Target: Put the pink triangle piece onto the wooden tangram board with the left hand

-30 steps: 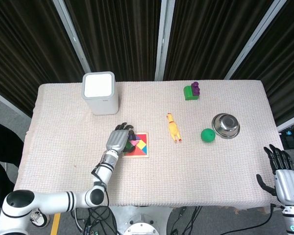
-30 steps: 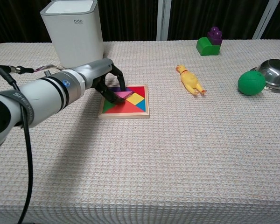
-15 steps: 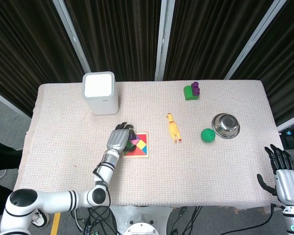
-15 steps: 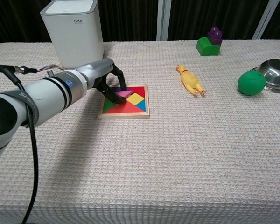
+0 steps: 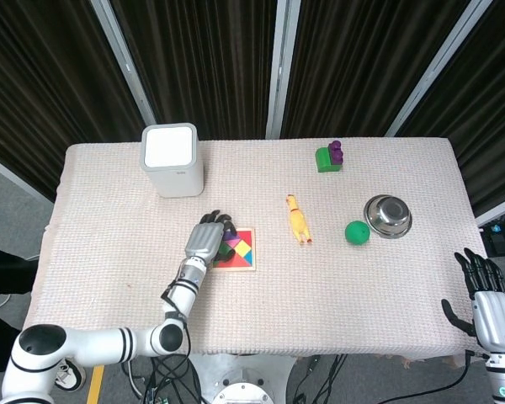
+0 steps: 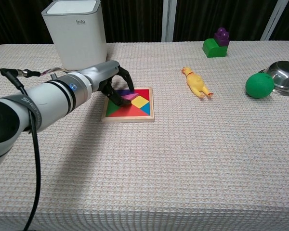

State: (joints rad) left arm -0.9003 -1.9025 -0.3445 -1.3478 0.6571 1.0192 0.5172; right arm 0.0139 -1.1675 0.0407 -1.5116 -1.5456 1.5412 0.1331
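We see the left hand (image 6: 111, 79) hanging over the left part of the wooden tangram board (image 6: 128, 104), its dark fingertips (image 6: 119, 98) curled down onto the coloured pieces. The pink triangle piece (image 6: 133, 96) lies on the board just right of those fingertips; from the chest view we cannot tell whether the fingers grip it or merely touch it. The right hand (image 5: 488, 295) sits past the near right corner of the table (image 5: 109, 252), fingers spread and holding nothing. Far left stands a white box (image 6: 76, 32). Right of the board lies a yellow rubber chicken (image 6: 196, 83), then a green ball (image 6: 259, 85) beside a steel bowl (image 6: 282, 80), with green and purple blocks (image 6: 216, 44) farther back.
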